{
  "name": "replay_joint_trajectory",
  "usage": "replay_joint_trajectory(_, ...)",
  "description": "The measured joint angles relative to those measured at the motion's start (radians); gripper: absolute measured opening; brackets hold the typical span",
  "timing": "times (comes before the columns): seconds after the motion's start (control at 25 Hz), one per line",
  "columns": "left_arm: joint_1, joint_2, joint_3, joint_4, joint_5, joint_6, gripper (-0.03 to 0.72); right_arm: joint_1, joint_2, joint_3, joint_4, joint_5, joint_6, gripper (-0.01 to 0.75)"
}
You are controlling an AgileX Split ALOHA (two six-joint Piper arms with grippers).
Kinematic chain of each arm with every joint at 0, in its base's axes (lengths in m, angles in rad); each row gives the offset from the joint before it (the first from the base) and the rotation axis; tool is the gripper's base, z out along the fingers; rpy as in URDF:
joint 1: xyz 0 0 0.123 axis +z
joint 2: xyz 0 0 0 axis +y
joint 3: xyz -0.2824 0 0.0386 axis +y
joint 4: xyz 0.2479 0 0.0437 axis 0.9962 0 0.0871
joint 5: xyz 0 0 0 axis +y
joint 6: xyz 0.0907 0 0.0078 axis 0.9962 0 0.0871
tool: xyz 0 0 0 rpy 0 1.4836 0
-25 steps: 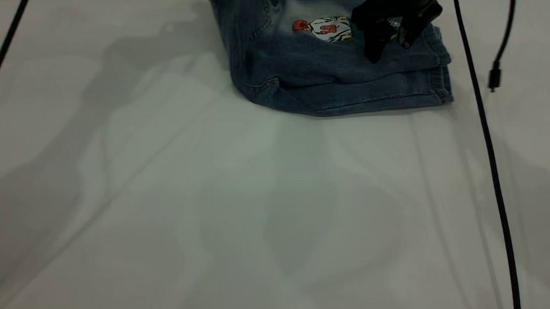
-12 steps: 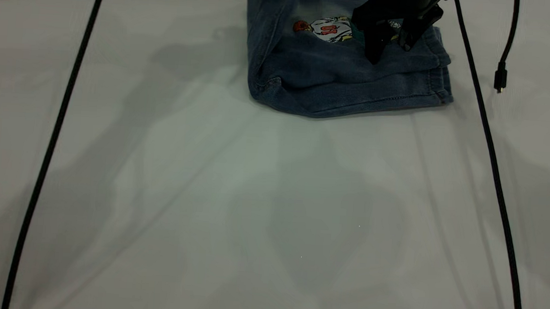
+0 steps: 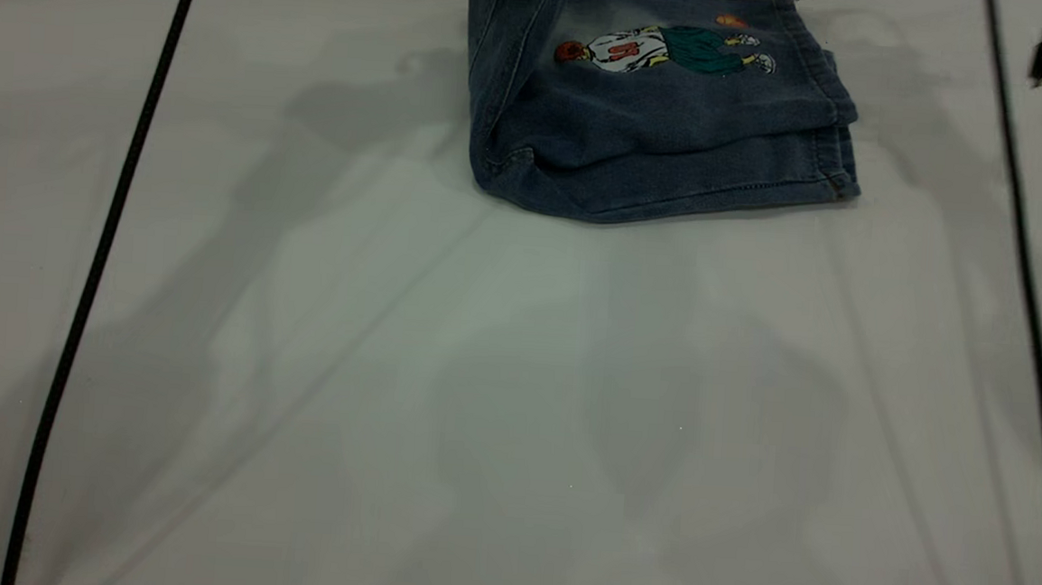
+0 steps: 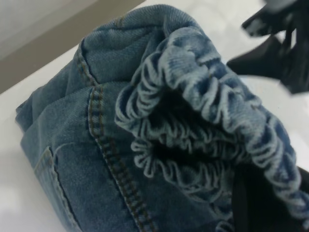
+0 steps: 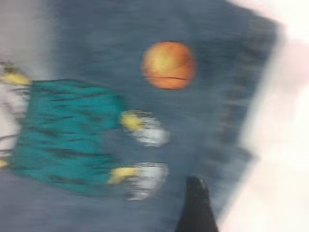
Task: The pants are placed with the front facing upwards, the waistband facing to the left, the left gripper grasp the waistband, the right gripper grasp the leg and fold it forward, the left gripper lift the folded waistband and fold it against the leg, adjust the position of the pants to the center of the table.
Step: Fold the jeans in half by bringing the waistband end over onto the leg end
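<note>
The left hand grips the waistband raised, ready to fold rightward. The right hand, its spread untellable, hangs above the pants at twelve o'clock on the tabletop.

Dim exterior view, soft overlapping shadows on table; right wrist view motion-blurred; left wrist view sharper.

One pants, one tabletop, three hanging cables, one printed figure, one orange ball.
</note>
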Motion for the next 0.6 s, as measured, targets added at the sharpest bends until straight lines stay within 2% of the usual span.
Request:
replay_joint_trajectory(0.2,-0.020,0.001,0.000,-0.001,-0.015,0.000,0.127,-0.092,-0.015,-0.001,0.020,-0.003,0.011,0.440)
replay_joint_trajectory(0.36,-0.066,0.013,0.000,0.001,-0.070,0.001,0.127,-0.149,-0.029,-0.001,0.044,-0.006,0.013,0.440)
replay_joint_trajectory(0.6,-0.143,0.070,0.001,-0.001,-0.208,0.024,0.126,-0.175,-0.038,-0.011,0.040,-0.007,0.005,0.440)
